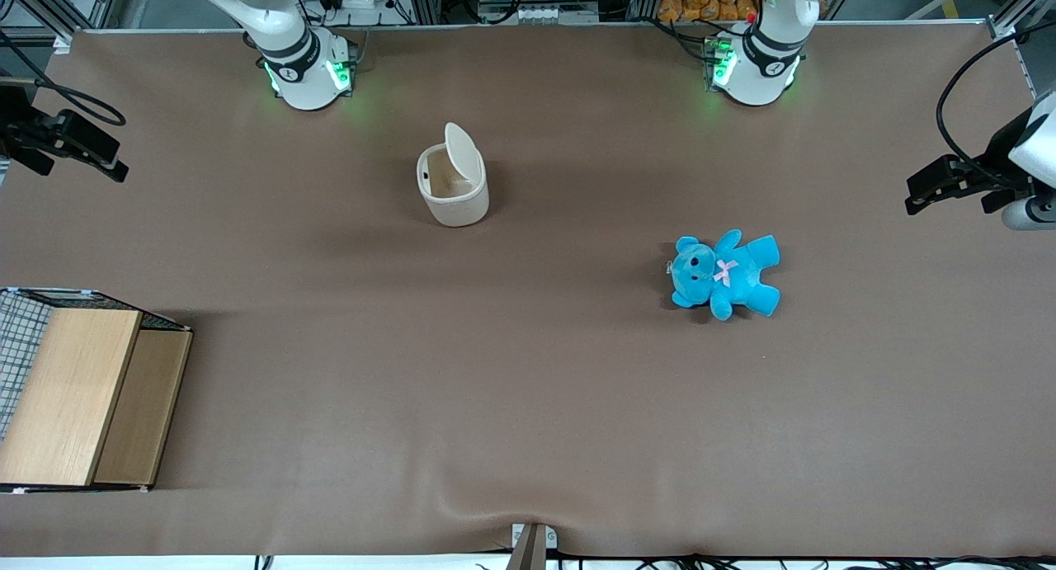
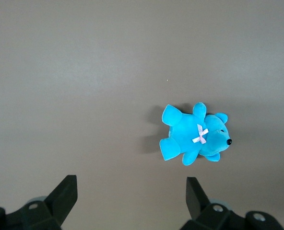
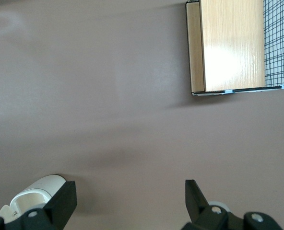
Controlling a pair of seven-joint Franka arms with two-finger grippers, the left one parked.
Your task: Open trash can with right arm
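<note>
Three loose things sit on the brown bench (image 1: 528,388) as I look down from the front camera. Largest is the wooden box with wire mesh (image 1: 78,393), lying at the working arm's end of the bench and nearer to the front camera than anything else. My right arm (image 1: 280,25) rises from its base near the bench's edge farthest from the front camera, and its tool (image 3: 130,201) hangs off toward the working arm's end, well apart from everything, its two black fingers (image 3: 60,201) spread wide with only bare bench between them. Next in size, the trash can (image 1: 452,186) stands upright, just nearer to the front camera than the working arm's base, its flip lid (image 1: 462,149) tipped up on the hinge so I can see into the cream-white shell. Smallest, the blue teddy (image 1: 726,273) lies flat toward the parked arm's end, a pale bow (image 1: 726,271) on its chest, a little nearer to the front camera than the trash can.
</note>
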